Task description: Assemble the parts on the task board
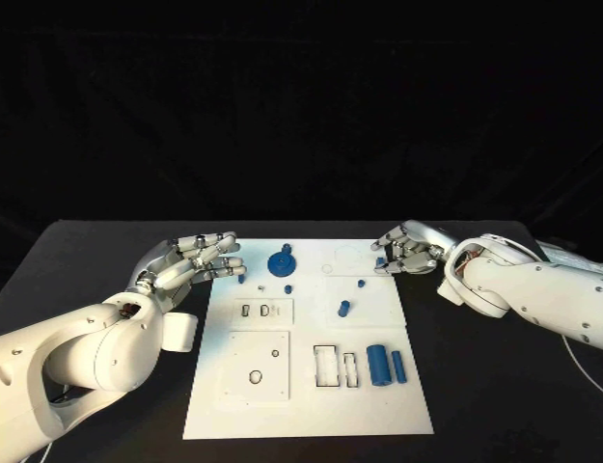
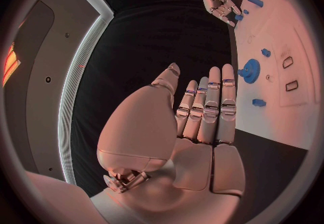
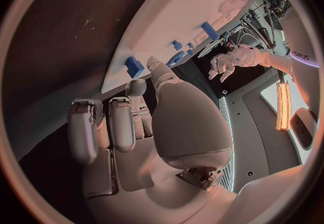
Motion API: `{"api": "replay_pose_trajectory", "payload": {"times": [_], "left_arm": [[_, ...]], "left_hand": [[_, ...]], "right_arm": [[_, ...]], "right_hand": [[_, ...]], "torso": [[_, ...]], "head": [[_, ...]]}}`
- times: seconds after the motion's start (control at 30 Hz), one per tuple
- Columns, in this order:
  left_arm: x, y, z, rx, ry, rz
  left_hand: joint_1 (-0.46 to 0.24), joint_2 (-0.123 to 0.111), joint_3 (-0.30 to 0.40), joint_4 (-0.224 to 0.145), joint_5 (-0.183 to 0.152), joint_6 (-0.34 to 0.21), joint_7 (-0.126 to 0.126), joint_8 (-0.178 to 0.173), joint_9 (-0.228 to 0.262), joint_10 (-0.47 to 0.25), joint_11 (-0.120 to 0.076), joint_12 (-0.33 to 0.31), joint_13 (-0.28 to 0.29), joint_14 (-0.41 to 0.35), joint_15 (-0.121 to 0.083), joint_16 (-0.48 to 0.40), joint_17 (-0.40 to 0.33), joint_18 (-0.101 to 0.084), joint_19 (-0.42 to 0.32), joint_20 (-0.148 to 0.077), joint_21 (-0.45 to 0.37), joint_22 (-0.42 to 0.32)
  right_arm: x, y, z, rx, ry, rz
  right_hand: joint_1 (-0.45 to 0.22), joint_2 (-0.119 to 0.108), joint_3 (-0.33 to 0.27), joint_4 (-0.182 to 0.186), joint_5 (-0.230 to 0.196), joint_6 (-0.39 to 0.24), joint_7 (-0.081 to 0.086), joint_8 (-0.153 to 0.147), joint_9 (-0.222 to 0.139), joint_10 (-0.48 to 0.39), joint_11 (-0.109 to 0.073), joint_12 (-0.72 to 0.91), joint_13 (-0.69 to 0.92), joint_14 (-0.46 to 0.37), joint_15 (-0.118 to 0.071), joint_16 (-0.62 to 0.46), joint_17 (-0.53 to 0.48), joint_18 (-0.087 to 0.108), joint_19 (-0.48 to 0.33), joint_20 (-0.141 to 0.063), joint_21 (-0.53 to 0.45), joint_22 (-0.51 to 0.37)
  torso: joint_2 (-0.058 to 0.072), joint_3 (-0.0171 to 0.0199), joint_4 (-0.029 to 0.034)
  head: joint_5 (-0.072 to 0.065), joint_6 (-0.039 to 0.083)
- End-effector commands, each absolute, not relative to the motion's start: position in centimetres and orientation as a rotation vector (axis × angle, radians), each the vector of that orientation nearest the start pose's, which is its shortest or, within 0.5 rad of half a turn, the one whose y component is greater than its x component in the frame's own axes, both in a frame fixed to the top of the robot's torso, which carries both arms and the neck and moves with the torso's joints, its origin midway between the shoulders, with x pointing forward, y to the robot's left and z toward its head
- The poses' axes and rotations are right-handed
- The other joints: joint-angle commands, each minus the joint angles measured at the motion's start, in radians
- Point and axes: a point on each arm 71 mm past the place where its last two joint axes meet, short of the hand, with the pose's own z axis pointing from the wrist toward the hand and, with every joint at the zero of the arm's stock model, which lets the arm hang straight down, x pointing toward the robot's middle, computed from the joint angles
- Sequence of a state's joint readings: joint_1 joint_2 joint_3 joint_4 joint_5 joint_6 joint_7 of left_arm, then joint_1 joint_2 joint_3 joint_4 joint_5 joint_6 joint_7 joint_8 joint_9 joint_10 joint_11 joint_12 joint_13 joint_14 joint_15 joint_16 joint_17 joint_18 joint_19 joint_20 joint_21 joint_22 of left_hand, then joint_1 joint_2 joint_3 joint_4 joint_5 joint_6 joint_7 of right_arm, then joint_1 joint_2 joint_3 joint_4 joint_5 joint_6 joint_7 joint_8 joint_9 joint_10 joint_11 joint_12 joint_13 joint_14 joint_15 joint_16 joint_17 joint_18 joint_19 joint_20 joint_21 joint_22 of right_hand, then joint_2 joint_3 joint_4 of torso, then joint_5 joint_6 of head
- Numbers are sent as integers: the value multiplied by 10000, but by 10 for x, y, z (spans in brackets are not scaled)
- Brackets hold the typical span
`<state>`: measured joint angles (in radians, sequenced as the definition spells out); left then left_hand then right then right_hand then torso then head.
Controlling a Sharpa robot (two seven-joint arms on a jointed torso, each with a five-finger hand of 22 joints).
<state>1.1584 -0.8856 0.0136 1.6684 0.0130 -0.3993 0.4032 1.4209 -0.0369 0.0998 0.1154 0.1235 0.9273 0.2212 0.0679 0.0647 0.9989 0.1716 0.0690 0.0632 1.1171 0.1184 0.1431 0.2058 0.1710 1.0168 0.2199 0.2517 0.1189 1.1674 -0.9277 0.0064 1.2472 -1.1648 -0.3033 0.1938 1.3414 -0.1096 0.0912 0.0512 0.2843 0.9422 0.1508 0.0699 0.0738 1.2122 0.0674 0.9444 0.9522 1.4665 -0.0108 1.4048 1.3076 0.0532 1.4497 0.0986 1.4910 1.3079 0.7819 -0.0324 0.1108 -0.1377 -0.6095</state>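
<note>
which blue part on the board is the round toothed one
The blue gear near the board's far edge, close to the left hand; the others are plain pegs and cylinders.

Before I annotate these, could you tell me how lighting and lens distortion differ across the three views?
Head view: even light, straight edges on the task board, backdrop fully black. Left wrist view: fisheye, warm pinkish tint over the left hand, and the board's edge bows. Right wrist view: the same tint over the right hand, the board curves strongly, and a lit strip in the room glares.
</note>
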Motion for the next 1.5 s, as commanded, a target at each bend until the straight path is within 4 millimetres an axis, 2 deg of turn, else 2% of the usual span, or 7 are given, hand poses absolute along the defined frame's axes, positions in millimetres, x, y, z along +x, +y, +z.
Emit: {"api": "replay_pose_trajectory", "payload": {"times": [0.03,0.43,0.6,0.73,1.23,1.43,1.5], "left_arm": [[463,192,-165,-11361,13793,-16124],[463,192,-165,-11374,13808,-16108],[463,192,-165,-11375,13817,-16112],[463,192,-165,-11381,13835,-16114],[463,191,-166,-11390,13855,-16112],[463,191,-166,-11393,13862,-16110],[463,192,-166,-11393,13861,-16109]], "left_hand": [[29,99,14,-63,-28,64,-17,7,12,52,3,-3,11,25,3,-34,10,101,69,26,21,4],[29,99,14,-63,-28,64,-17,7,12,52,3,-3,11,25,3,-34,10,101,69,26,21,4],[29,99,14,-63,-28,64,-17,7,12,52,3,-3,11,25,3,-34,10,101,69,26,21,4],[28,107,18,-77,-29,54,-8,-2,9,41,9,-12,7,26,4,-42,20,100,73,25,22,4],[28,107,18,-77,-29,54,-8,-2,9,41,9,-12,7,26,4,-42,20,100,73,25,22,4],[28,107,18,-77,-29,54,-8,-2,9,41,9,-12,7,26,4,-42,20,100,73,25,22,4],[28,107,18,-77,-29,54,-8,-2,9,41,9,-12,7,26,4,-42,20,100,73,25,22,4]], "right_arm": [[517,-325,-195,1040,16527,6812],[517,-329,-197,1061,16593,6723],[518,-331,-198,1086,16642,6675],[518,-331,-199,1101,16708,6653],[518,-331,-200,1061,16817,6666],[518,-331,-200,1060,16776,6645],[518,-331,-199,1047,16742,6588]], "right_hand": [[47,89,-86,2,4,139,-2,88,23,6,-57,25,20,533,-11,-14,226,-106,-37,7,-34,831],[120,268,-138,-15,-13,456,-73,231,77,80,-124,76,75,540,-66,-13,246,-112,-15,-38,-20,865],[298,514,-4,-82,-276,611,-103,273,86,138,-163,114,124,551,-103,0,278,-120,10,-74,-4,902],[334,605,51,-101,-461,683,-114,283,83,175,-176,135,149,556,-114,4,291,-125,23,-89,5,921],[405,700,147,-158,-546,886,-159,345,99,253,-214,204,224,563,-142,11,313,-134,52,-111,24,964],[459,837,286,-201,-633,1249,-268,499,148,343,-303,265,294,579,-208,44,368,-151,106,-158,60,1042],[530,950,420,-254,-885,1483,-356,616,183,394,-377,290,330,589,-267,66,405,-159,135,-205,80,1084]], "torso": [[2,-3,0],[-4,-2,-2],[-5,-5,3],[0,-4,-4],[-11,-4,6],[-8,-8,8],[-8,-10,12]], "head": [[-9,-25],[-45,-40],[-54,-35],[-49,-34],[-71,-60],[-59,-74],[-61,-89]]}}
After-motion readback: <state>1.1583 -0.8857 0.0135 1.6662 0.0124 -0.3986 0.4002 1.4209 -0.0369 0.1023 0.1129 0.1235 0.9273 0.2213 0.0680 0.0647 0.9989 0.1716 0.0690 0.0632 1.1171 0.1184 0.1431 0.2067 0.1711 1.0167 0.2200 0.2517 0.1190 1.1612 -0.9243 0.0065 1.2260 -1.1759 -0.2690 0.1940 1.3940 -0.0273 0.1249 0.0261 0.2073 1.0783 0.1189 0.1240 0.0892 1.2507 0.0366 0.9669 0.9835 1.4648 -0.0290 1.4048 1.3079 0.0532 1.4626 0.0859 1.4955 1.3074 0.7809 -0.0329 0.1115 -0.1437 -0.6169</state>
